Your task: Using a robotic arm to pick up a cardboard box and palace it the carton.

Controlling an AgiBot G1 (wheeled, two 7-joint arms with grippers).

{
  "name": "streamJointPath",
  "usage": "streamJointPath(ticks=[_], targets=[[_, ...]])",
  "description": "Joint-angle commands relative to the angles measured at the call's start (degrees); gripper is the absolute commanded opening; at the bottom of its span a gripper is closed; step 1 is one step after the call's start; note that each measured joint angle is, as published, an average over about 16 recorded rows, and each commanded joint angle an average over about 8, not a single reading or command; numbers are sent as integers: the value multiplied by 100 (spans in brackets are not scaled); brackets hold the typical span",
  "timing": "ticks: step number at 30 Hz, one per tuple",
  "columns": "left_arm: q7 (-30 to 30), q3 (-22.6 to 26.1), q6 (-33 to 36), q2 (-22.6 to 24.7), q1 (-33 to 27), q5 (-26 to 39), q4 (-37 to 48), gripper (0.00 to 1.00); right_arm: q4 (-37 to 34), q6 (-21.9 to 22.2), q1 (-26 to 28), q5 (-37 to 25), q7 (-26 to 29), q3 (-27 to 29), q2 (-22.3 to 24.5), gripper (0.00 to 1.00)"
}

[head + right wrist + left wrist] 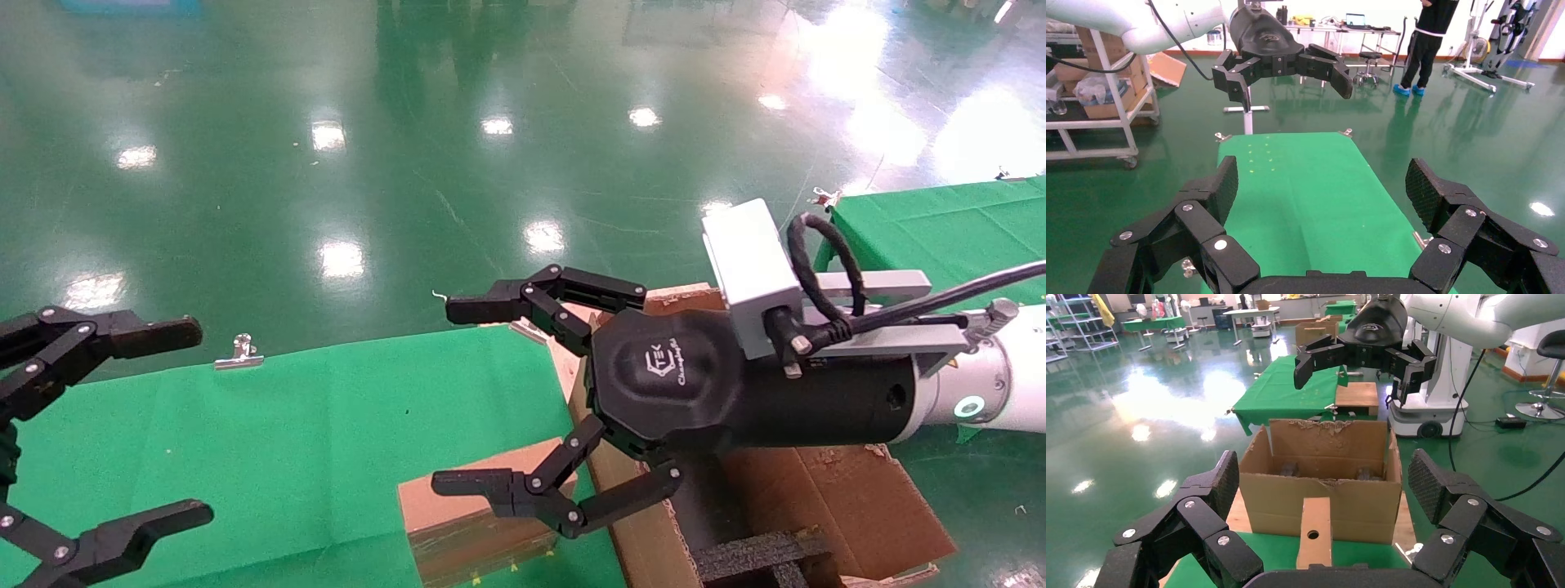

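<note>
Overhead, green-clothed table (pixel 286 425) spans below both grippers; shiny green floor (pixel 409 122) beyond

Carton (pixel 825 498): large, brown, torn flaps, black foam insert (pixel 760 555) inside. Sits directly under wrist of the robotic arm (pixel 817 384); much of it hidden by that arm, lower part cut off by frame edge. Left wrist view shows its open top and ragged back flap

Robotic arm: white, black wrist, grey camera box (pixel 748 265) on top, lying roughly level, reaching out over carton toward the left gripper. Right gripper (pixel 474 396) fingers spread wide, holding nothing

Cardboard box (pixel 474 523): small, flat, lying on cloth just below right gripper's lower finger, beside carton wall, apart from fingers. Partly covered by that finger; bottom cropped. In left wrist view its narrow holed top (pixel 1313 534) faces up, long axis running toward carton

Left gripper (pixel 192 425): all black, low at table's far side from the arm, fingers wide apart, empty, arm out of frame

Metal clip (pixel 239 353) on cloth edge near left gripper's upper finger
</note>
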Motion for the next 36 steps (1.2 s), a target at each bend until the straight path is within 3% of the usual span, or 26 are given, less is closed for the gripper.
streamJointPath(ticks=[1,12,13,20,21,30,36], targets=[[0,0,0,0,0,0,0,100,0,0,0,0,0,0,0,100],[0,0,0,0,0,0,0,100,0,0,0,0,0,0,0,100],[0,0,0,0,0,0,0,95,0,0,0,0,0,0,0,100],[0,0,0,0,0,0,0,7,0,0,0,0,0,0,0,100],[0,0,0,0,0,0,0,0,1,-1,-1,1,-2,2,0,100],[1,1,0,0,-1,0,1,0,3,-8,36,-101,9,-45,9,100],[1,2,0,0,-1,-1,2,0,37,-112,293,-763,-64,-339,-61,100]])
